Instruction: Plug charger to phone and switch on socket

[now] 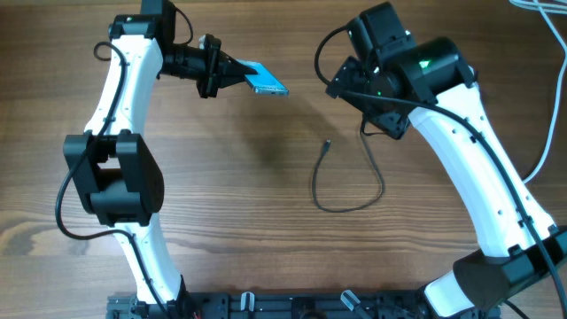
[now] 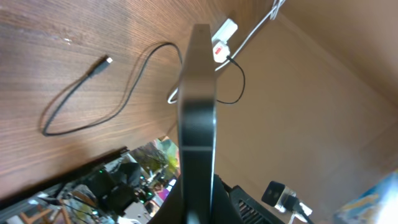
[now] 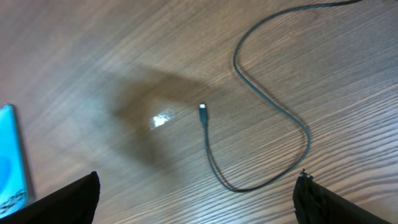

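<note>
Left pincer [image 1: 237,74] pinching phone [image 1: 267,81], held clear of counter [image 1: 221,195]. Right pincer [image 3: 198,180] spread, empty, above charger [image 1: 341,210]; connector tip [image 3: 203,110] loose beneath it. Plugging and switching apparently pending. Socket [image 2: 222,38] beyond phone. White cable [image 1: 554,89] outboard of right pincer, not obstructing.

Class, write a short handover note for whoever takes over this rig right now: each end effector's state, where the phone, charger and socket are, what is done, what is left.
Left end effector: shut on one end of the phone, held above the table.
Right end effector: open, empty, above the charger.
Charger tip: lying free on the table, not plugged in.
Socket: near the table's far edge, seen only from the left wrist; switch position unclear.
Done: phone is in hand.
Left: grasp the tip, plug it into the phone, switch on the socket.
</note>
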Tool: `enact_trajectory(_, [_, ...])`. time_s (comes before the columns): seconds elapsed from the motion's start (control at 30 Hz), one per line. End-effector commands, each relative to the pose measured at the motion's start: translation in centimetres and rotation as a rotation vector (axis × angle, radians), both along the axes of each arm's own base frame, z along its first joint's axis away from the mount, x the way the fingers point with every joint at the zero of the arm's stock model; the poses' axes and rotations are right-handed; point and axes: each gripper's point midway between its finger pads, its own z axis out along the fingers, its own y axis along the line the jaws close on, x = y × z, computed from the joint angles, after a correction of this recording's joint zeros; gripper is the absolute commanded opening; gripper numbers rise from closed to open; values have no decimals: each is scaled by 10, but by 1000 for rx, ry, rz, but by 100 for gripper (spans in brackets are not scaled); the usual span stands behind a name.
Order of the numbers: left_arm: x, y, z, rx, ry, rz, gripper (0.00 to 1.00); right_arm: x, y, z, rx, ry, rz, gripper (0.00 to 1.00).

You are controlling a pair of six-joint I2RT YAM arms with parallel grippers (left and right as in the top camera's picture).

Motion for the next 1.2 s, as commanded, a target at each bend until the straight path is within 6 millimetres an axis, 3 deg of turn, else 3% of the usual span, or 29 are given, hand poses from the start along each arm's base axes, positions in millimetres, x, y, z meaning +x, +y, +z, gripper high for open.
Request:
enact_trajectory(0.0, [-1,5,7,52,-108,-29,4,-3,-6,-17,-49,17,23,100])
enact_trajectory(0.17, [0,13,-8,151,-103,-23,4,-7,-8,-52,-71,66,25,100])
enact_trajectory(0.37, [1,20,-17,218,-104,-18,4,-6,-5,-73,-60,72,37,100])
enact_trajectory(0.57, [-3,31,-31,321,-83,-25,4,5,19,-86,-8,39,235,100])
enact_trajectory(0.77, [-4,37,-37,371,-104,-41,4,6,24,-112,-4,108,238,99])
enact_trajectory(0.9, [-5,46,-45,439,-93,-40,4,6,26,-130,-10,155,238,85])
enact_trajectory(1.0, [-6,59,-54,532,-83,-38,4,9,33,-148,8,188,245,63])
enact_trajectory(1.17, [-11,74,-63,631,-54,-43,4,5,38,-176,19,267,250,53])
